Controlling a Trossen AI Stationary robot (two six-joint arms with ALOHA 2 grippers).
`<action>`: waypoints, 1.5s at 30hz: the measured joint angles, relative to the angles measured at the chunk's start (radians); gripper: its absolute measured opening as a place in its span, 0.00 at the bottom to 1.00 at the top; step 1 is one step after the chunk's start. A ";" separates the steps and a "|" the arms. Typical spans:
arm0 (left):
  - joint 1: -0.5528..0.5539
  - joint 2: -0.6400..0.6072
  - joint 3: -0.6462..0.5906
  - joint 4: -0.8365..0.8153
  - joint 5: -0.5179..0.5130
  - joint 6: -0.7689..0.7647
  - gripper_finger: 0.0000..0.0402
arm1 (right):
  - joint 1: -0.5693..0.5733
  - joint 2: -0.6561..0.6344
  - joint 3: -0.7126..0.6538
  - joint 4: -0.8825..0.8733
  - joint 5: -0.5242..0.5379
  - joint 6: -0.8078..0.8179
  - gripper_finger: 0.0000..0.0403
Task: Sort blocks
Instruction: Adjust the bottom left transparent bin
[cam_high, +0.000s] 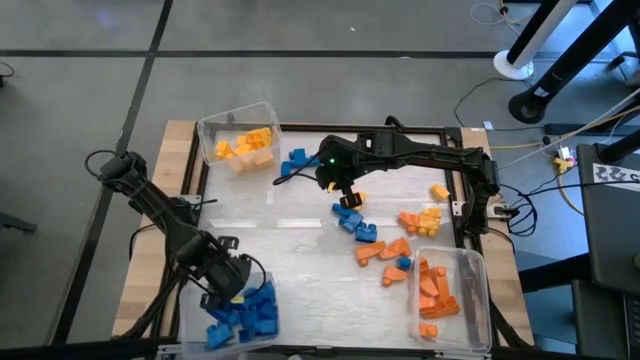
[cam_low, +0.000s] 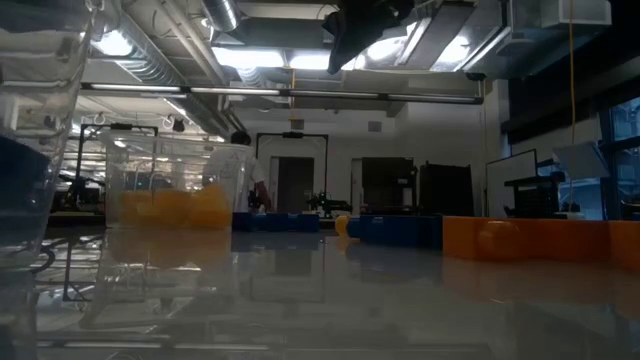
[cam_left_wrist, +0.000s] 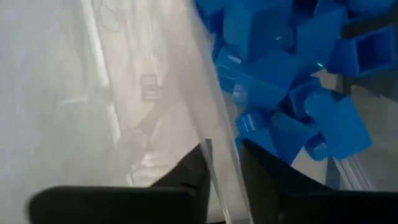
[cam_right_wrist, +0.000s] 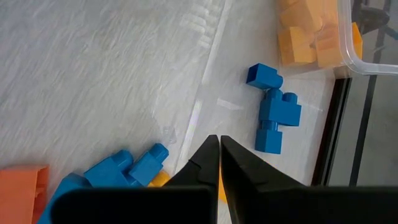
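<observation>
Loose blue blocks (cam_high: 355, 222), orange blocks (cam_high: 385, 250) and yellow blocks (cam_high: 432, 215) lie on the table's right half. Two more blue blocks (cam_high: 295, 162) lie beside the yellow-filled bin (cam_high: 240, 140). My right gripper (cam_high: 345, 190) hangs shut and empty above the table's middle. In its wrist view (cam_right_wrist: 219, 152) blue blocks (cam_right_wrist: 124, 168) and a bit of yellow lie below it. My left gripper (cam_high: 222, 285) is at the blue-filled clear bin (cam_high: 245, 312) at the near left, shut on its wall. My left gripper pinches the clear wall (cam_left_wrist: 214, 134) of the blue-filled bin, on the bin's far side. One finger (cam_left_wrist: 186, 177) is outside and one finger (cam_left_wrist: 270, 177) is inside, next to the blue blocks (cam_left_wrist: 280, 68). The bin stands on the table.
A clear bin with orange blocks (cam_high: 450, 295) stands at the near right corner. A dark frame (cam_high: 300, 128) runs along the table's far and side edges. Bare table surface lies between the left bins and the scattered blocks. Cables and a stand lie beyond the right edge.
</observation>
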 joint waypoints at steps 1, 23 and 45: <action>0.001 0.000 0.000 -0.009 -0.001 -0.001 0.12 | 0.000 0.000 0.000 0.000 0.000 0.000 0.04; -0.022 -0.024 0.000 -0.070 0.092 -0.066 0.11 | -0.001 0.000 0.000 0.000 0.008 0.000 0.04; 0.059 -0.147 0.020 -0.080 0.147 -0.070 0.39 | -0.001 0.000 0.000 -0.002 0.086 0.076 0.04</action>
